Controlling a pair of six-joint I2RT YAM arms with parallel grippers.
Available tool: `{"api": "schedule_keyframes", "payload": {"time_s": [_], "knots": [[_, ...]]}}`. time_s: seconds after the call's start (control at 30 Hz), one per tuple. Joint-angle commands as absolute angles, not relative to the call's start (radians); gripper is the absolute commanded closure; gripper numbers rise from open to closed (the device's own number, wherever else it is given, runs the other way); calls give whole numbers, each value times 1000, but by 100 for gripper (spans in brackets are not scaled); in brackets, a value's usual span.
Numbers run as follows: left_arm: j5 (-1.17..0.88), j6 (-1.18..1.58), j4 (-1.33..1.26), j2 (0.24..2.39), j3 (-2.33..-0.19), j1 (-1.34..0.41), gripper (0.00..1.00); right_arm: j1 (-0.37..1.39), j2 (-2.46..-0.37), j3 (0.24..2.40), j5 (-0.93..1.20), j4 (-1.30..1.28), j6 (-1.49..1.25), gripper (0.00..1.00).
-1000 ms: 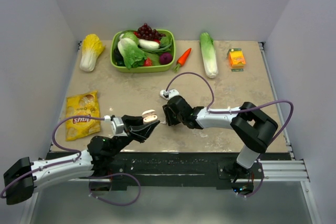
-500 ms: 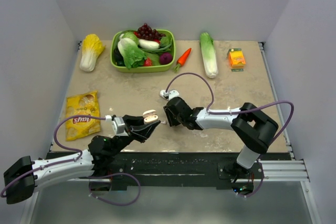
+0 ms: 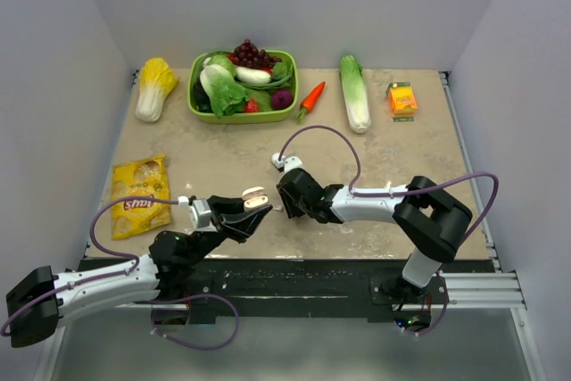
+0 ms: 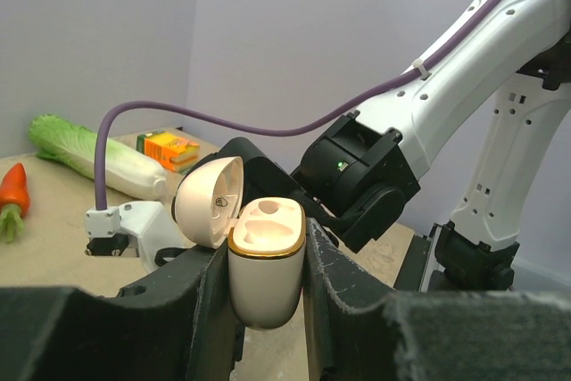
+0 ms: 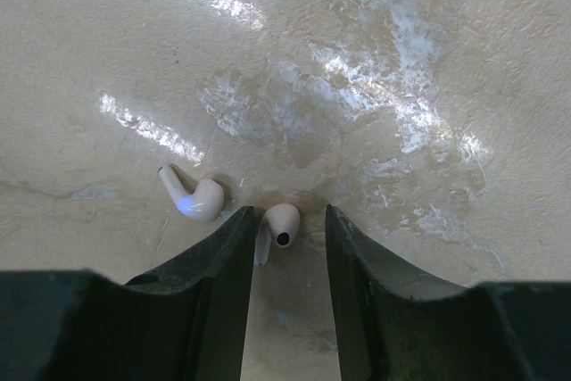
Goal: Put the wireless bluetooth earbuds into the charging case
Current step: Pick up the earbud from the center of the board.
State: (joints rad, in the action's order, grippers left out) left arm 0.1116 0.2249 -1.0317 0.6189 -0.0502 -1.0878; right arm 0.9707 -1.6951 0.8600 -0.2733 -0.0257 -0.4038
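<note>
My left gripper [image 4: 266,254] is shut on the charging case [image 4: 266,267], a white oval case with a gold rim. It is held upright above the table with its lid [image 4: 211,200] swung open and both wells empty. In the top view the charging case [image 3: 254,196] sits just left of my right gripper [image 3: 287,195]. My right gripper [image 5: 285,219] is open and low over the table. One earbud [image 5: 284,223] lies between its fingers, close to the left finger [image 5: 234,247]. The other earbud [image 5: 198,198] lies just outside that finger. Only one earbud is hidden in the top view.
A green basket [image 3: 241,119] of vegetables stands at the back. A yellow cabbage [image 3: 156,86] is to its left, a carrot [image 3: 310,98] and a long green cabbage [image 3: 355,91] to its right. An orange carton [image 3: 402,99] is far right, a chips bag [image 3: 140,194] near left.
My right gripper has edged slightly left, towards the held case, with its jaws a touch narrower. The left arm and the case have not moved.
</note>
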Motion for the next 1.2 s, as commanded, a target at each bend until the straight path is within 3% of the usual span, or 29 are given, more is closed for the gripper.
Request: {"api": "schedule_keyframes", "payload": {"time_s": [0.0,0.3,0.67,1.17], "knots": [[104,235,-1103,606,153,-1092,100,980,-1713,870,-278,-98,-425,61],[103,238,-1112,611,156,-1092,100,982,-1724,873,-262,-91,-422,74],[109,238,-1114,614,155,-1092,100,982,-1717,885,-238,-91,-428,99],[127,224,-1101,594,153,-1092,100,980,-1615,861,-258,-75,-436,100]]}}
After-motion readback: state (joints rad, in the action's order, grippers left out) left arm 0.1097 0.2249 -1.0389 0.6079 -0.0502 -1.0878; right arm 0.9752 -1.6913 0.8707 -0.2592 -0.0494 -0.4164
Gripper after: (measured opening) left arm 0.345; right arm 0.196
